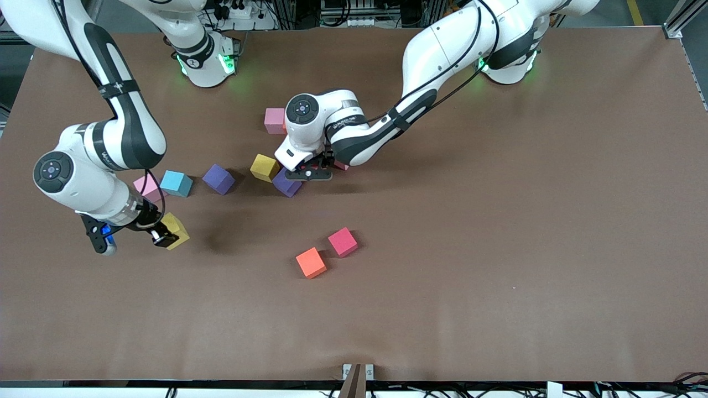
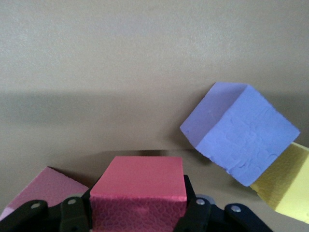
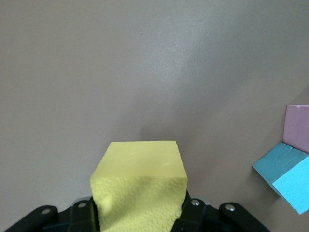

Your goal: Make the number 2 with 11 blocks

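Observation:
My left gripper (image 1: 310, 172) (image 2: 140, 205) is shut on a crimson block (image 2: 137, 191), low beside a tilted purple block (image 1: 287, 183) (image 2: 241, 130) and a yellow block (image 1: 264, 167) (image 2: 285, 186). My right gripper (image 1: 166, 235) (image 3: 140, 208) is shut on another yellow block (image 1: 176, 230) (image 3: 140, 183) toward the right arm's end. Nearby lie a pale pink block (image 1: 146, 187), a light blue block (image 1: 177, 183) (image 3: 287, 181) and a second purple block (image 1: 218, 179). An orange block (image 1: 311, 262) rests nearer the camera. No number 2 is in view.
A deep pink cube (image 1: 343, 242) sits beside the orange one. Another pale pink cube (image 1: 275, 120) lies close to the arms' bases. A pinkish cube (image 2: 46, 191) shows partly under the left hand. The brown table (image 1: 498, 249) stretches toward the left arm's end.

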### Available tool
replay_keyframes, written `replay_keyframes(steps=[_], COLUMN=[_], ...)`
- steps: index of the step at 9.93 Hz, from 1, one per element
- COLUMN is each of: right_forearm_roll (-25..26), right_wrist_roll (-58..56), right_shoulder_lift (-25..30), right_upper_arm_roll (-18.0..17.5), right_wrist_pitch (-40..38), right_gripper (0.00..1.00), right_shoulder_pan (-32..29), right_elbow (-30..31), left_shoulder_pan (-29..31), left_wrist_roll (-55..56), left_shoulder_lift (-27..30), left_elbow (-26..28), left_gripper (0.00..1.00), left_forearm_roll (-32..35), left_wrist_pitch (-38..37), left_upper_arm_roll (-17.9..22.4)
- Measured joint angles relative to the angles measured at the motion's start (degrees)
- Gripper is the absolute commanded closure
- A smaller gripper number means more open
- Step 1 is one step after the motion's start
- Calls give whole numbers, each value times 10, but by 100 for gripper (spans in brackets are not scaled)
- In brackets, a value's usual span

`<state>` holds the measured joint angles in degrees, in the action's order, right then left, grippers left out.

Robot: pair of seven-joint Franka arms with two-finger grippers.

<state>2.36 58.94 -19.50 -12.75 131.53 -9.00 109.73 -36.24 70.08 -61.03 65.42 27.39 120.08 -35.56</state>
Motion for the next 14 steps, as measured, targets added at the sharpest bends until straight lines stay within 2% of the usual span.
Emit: replay_keyframes(steps=[14], right_forearm_roll=[0], right_wrist_roll=[0], right_shoulder_lift=[0], right_upper_arm_roll=[0], right_wrist_pitch=[-1], right_gripper=[100], right_shoulder_pan=[4], right_elbow=[0], left_shoulder_pan=[-8], left_wrist_roll=[-33], left_shoulder_lift=[-11], left_elbow=[5], left_gripper=[100], left_forearm_roll=[0], left_wrist_pitch=[-15], left_upper_arm_roll=[2])
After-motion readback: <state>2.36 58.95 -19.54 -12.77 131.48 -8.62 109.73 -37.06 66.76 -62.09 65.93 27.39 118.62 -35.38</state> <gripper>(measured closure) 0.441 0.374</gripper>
